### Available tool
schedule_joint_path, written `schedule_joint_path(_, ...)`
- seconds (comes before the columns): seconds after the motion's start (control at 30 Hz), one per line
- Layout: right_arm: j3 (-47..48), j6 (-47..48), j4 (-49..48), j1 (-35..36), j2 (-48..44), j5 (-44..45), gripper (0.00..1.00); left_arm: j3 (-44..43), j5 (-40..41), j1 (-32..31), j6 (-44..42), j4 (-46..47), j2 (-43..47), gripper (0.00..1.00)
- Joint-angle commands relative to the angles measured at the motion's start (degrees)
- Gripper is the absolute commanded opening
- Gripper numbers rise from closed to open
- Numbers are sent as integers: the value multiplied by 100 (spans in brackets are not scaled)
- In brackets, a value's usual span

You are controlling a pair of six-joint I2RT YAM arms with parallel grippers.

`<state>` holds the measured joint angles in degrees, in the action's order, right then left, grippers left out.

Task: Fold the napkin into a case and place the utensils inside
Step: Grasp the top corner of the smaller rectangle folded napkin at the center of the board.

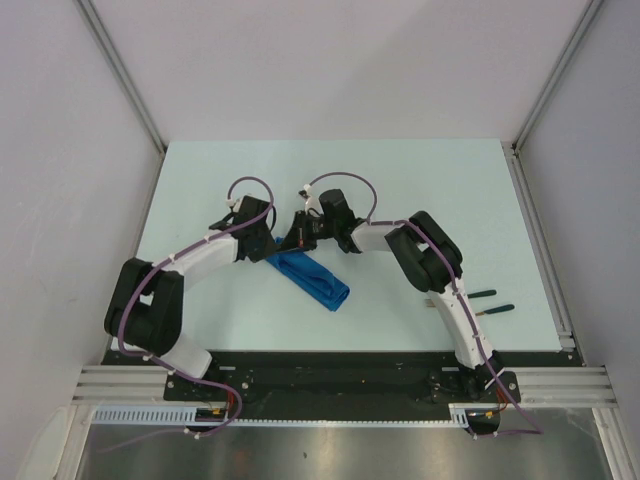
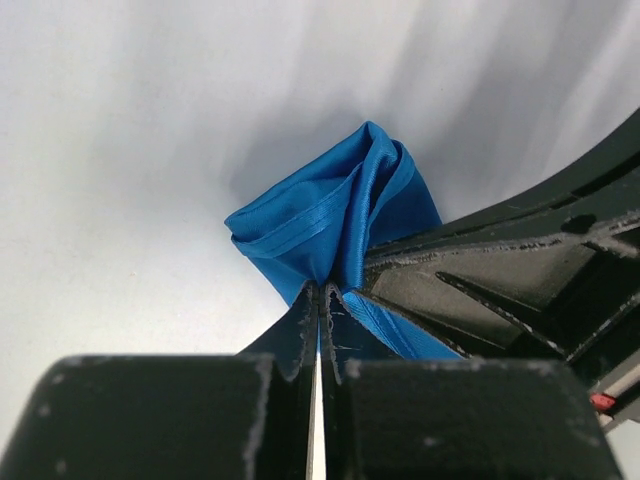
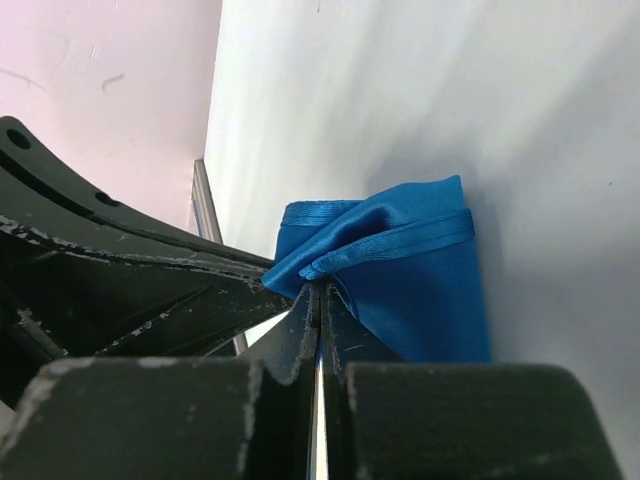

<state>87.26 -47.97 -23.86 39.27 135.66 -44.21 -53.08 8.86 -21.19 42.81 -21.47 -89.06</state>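
Nearest, the utensils [image 1: 497, 309] lie beside the right arm with only their slim dark handles showing; which is the fork and which the spoon I cannot tell. In the middle of the pale table [image 1: 400, 180] the napkin [image 1: 315, 280] lies as a narrow oblong, satiny blue, hemmed and softly creased. At its far end the left gripper [image 2: 322, 300] and the right gripper [image 3: 318, 300] are each clamped tight on a bunched corner, side by side. Folding seems to be in hand. The next move probably calls for carrying both corners evenly so the slippery cloth keeps its shape.

White-and-black arms [image 1: 200, 262], purple cables [image 1: 250, 180] — jaws seemingly scuffed.
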Motion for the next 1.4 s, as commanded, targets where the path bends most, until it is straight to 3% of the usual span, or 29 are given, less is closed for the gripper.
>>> schedule_joint_path(0.0, 317, -72, -75, 55, 215, -114, 0, 70, 63, 27, -123, 284, 310, 0)
schedule_joint_path(0.27, 388, -152, -277, 318, 567, -159, 0, 105, 54, 1, -203, 574, 354, 0)
schedule_joint_path(0.4, 808, 339, 230, 389, 891, -124, 0, 52, 80, 1, -124, 469, 187, 0)
schedule_joint_path(0.7, 107, -379, -848, -103, 401, -509, 0, 52, 291, 1, 8, 293, 204, 0)
schedule_joint_path(1.07, 80, -169, -585, -156, 216, -431, 0, 140, 362, 1, -18, 231, 354, 0)
schedule_joint_path(1.37, 607, -160, -357, 11, 435, -466, 0, 140, 318, 1, -53, 258, 345, 0)
